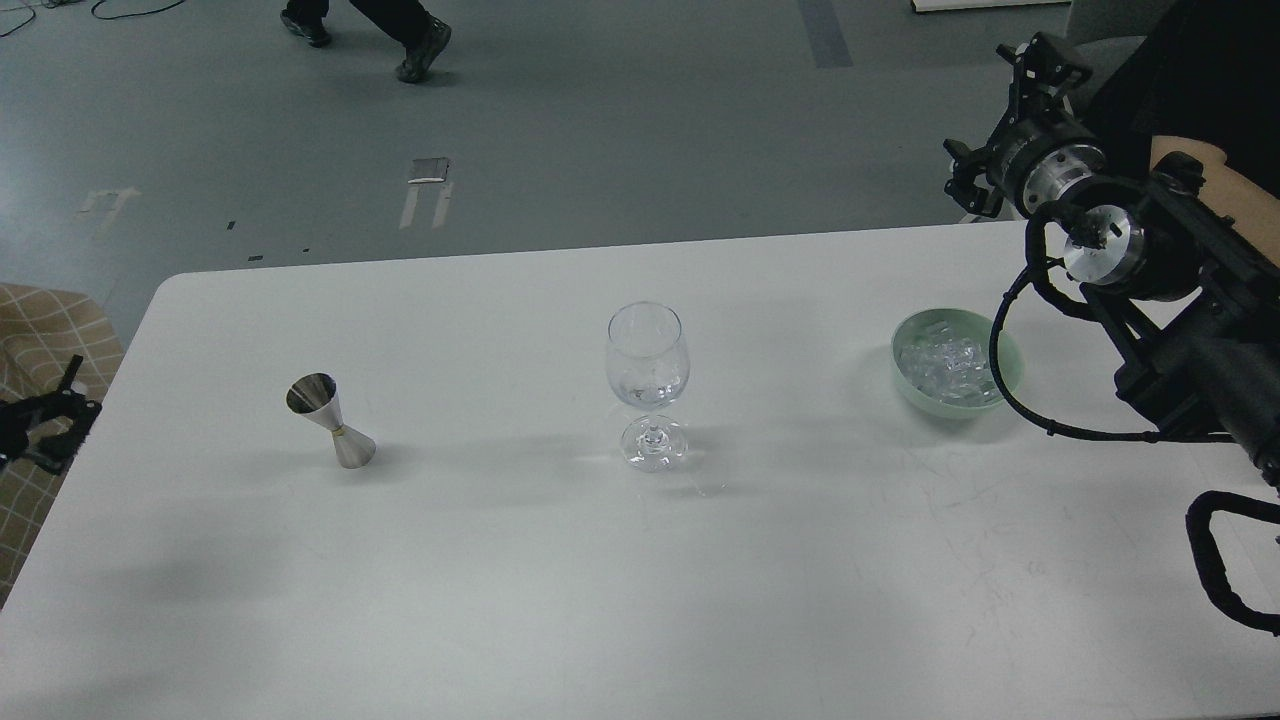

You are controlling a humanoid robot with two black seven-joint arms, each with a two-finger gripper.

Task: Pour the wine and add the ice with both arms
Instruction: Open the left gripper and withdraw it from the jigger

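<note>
A clear stemmed glass (647,365) stands upright at the table's middle, with a little clear wine (648,392) low in its bowl. A steel jigger (331,421) stands tilted-looking on the left of the table. A pale green bowl (1006,345) on the right holds several clear ice chunks (942,362). My left gripper (66,415) is open and empty at the far left edge, off the table, well left of the jigger. My right gripper (992,112) is open and empty, raised beyond the table's far right edge, behind the bowl.
The white table (560,580) has its left edge beside a checked chair (30,330). A person's legs (370,25) cross the floor at the top left. A bare forearm (1215,175) shows at the right edge behind my right arm.
</note>
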